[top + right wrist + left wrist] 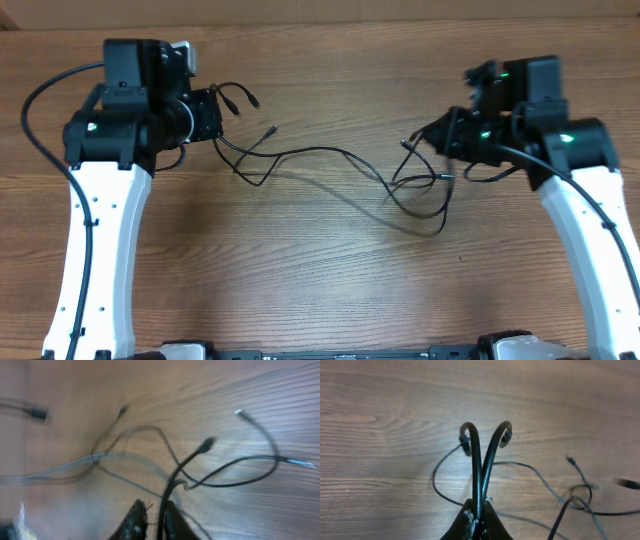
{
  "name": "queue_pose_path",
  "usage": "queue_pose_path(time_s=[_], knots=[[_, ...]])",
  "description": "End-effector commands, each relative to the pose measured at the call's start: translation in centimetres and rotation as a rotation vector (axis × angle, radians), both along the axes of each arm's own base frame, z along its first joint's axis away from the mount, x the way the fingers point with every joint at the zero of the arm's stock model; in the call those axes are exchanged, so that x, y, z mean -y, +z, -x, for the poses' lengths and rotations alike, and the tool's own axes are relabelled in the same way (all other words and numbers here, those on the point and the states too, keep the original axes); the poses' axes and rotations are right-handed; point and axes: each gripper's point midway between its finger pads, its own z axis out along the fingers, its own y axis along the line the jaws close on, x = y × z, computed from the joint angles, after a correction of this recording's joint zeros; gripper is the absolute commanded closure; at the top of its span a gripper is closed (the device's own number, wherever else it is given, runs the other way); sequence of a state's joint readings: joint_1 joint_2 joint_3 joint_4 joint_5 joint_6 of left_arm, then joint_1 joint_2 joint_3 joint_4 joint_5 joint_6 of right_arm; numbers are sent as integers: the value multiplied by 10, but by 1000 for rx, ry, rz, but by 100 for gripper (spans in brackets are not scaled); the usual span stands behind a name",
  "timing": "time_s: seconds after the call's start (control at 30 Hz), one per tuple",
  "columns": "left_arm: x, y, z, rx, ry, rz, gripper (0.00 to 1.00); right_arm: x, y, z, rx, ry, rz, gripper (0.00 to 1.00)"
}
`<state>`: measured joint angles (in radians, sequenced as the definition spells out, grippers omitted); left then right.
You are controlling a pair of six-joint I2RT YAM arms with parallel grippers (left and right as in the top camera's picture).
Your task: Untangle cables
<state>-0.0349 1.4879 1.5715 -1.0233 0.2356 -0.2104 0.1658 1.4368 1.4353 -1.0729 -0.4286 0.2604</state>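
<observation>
Thin black cables (320,152) stretch in loose loops across the wooden table between my two grippers. My left gripper (222,110) is shut on two strands. In the left wrist view those strands (476,460) rise out of the left gripper (479,512) and curl apart, with small plugs (506,436) at their ends. My right gripper (418,142) hangs over the tangle at the right. In the right wrist view the right gripper (155,515) has its jaws slightly apart. One cable (170,490) runs up between them along the right finger (174,516) and ends in a plug (206,444).
The wooden table (300,270) bears only the cables. A thicker black arm cable (30,110) arcs out at the far left. Further loops and plug ends (240,412) lie beyond the right gripper.
</observation>
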Motion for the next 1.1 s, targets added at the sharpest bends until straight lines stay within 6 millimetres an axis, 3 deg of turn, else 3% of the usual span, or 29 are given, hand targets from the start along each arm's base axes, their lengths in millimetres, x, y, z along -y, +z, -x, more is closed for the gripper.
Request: queue_pose_path(time_s=[0.0, 0.1, 0.13, 0.2, 0.27, 0.3, 0.4, 0.57, 0.7, 0.83, 1.07], knots=[[17, -9, -2, -28, -72, 1, 93, -31, -3, 9, 32, 201, -2, 80], [27, -20, -1, -64, -99, -1, 59, -50, -17, 16, 21, 307, 25, 70], [33, -25, -1, -80, -114, -3, 45, -57, -22, 18, 33, 364, 44, 62], [38, -30, -1, -94, -132, -8, 37, -53, -30, 13, 48, 361, 119, 54], [41, -34, 1, -103, -158, -26, 30, -38, -36, 4, 43, 286, 206, 53], [40, -36, 3, -111, -167, -35, 28, -30, -39, 1, 38, 243, 242, 51], [24, -46, 15, -174, -134, -116, 27, -25, -41, 0, 33, 225, 267, 31], [-14, -59, 35, -297, 62, -246, 25, -31, -48, 6, 10, 265, 271, 28], [-34, -60, 40, -342, 227, -213, 20, -43, -68, 9, 6, 338, 289, 25], [-54, -60, 39, -362, 401, -136, 1, -72, -87, 15, 57, 514, 286, 21], [-70, -60, 39, -365, 486, -109, 1, -130, -125, 13, 201, 810, 338, 16]])
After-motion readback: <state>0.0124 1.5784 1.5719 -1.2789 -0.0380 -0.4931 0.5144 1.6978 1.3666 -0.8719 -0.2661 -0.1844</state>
